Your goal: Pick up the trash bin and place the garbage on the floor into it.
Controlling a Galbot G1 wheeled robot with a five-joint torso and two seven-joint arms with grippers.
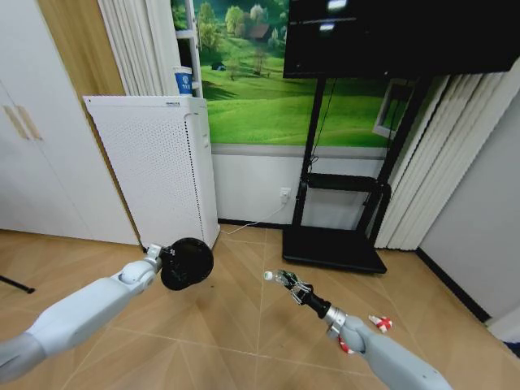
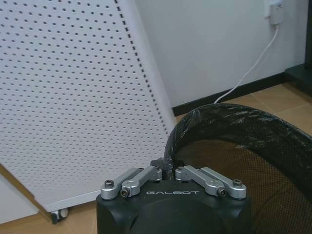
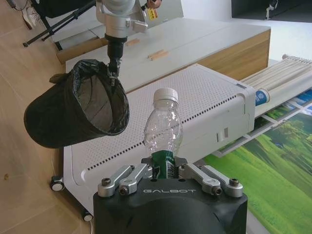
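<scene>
Left gripper [image 1: 165, 258] pinches the rim of the black bin [image 1: 187, 263], holding it tilted in the air just in front of the white perforated appliance [image 1: 158, 166]. Right gripper [image 1: 286, 280], farther from the appliance, is clamped on a clear bottle [image 3: 164, 127] with a green label. Two red-and-white wrappers [image 1: 379, 322] lie on the wooden floor [image 1: 244, 325], well apart from the appliance.

The word "GALBOT" is showing in pale letters on the black housing of the left gripper [image 2: 167, 171] and again on the black housing of the right gripper [image 3: 167, 168]. The print on the bottle's green label [image 3: 165, 159] is not reading clearly.
</scene>
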